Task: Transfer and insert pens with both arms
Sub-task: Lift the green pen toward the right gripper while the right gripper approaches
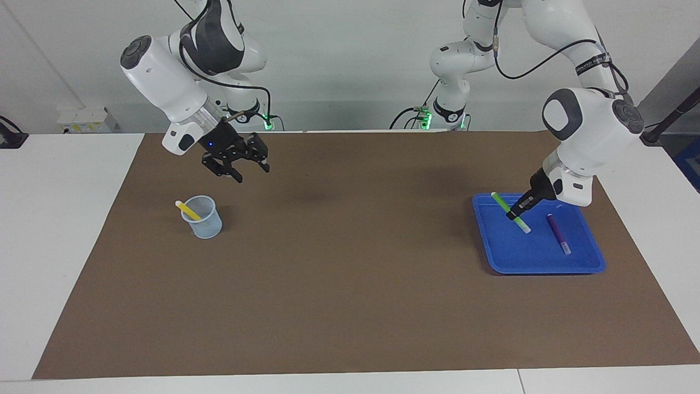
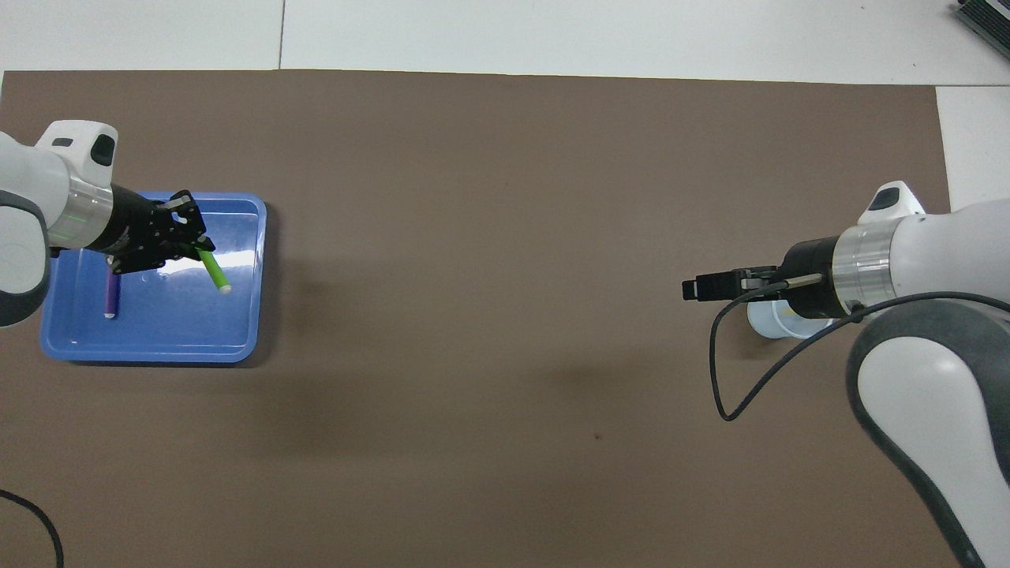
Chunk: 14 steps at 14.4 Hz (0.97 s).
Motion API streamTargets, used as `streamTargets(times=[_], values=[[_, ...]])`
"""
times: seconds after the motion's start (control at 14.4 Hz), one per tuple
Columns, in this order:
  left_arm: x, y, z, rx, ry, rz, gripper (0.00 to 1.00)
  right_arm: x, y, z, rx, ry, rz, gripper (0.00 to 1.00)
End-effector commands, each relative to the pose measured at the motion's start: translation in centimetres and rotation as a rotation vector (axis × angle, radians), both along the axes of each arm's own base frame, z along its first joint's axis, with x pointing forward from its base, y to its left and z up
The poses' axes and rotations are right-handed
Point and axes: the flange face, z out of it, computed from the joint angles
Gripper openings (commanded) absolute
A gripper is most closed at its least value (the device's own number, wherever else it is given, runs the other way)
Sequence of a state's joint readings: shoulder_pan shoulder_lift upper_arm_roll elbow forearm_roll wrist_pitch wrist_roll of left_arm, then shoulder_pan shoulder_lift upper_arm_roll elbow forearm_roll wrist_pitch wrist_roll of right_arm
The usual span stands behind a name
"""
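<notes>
The left gripper (image 1: pixel 515 212) is pinching the bright green marker pen (image 1: pixel 509 212), tilted, over the shallow blue plastic tray (image 1: pixel 538 265) — the purple marker pen (image 1: pixel 559 233) is lying flat in that tray. The right gripper (image 1: pixel 240 163) is hanging empty with its jaws spread over the brown mat (image 1: pixel 350 262), near the pale blue mesh cup (image 1: pixel 203 218) holding the yellow marker pen (image 1: pixel 187 209).

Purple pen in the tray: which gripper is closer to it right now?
Left. The left gripper, shut on the green pen, is over the blue tray beside the purple pen. The right gripper is up near the mesh cup.
</notes>
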<state>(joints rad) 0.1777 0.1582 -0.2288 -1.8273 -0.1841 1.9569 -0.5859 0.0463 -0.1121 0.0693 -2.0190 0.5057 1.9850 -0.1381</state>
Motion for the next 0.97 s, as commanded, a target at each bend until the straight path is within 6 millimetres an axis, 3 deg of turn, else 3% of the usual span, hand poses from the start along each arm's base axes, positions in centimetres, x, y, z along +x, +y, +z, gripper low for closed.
streamTargets(times=[0.0,0.14,0.28,0.62,0.9], values=[[-1.5,-5.7,0.9,0.003,0.062,0.126,0.0,0.0,0.4,1.0,0.118,-0.019,0.011,0.83],[-2.4,-11.2,1.5,-0.018,0.088,0.248,0.0,0.0,1.6,1.2,0.188,-0.025,-0.001,0.82],[-3.3,-15.0,2.5,-0.058,0.104,0.342,0.0,0.0,2.9,1.6,0.226,-0.039,-0.008,0.81],[-6.6,-23.7,6.1,-0.185,0.129,0.604,0.0,-0.6,7.4,2.1,0.296,-0.079,-0.016,0.78],[-9.1,-29.7,6.9,-0.235,0.148,0.767,0.0,-1.3,10.3,2.2,0.325,-0.076,-0.005,0.73]])
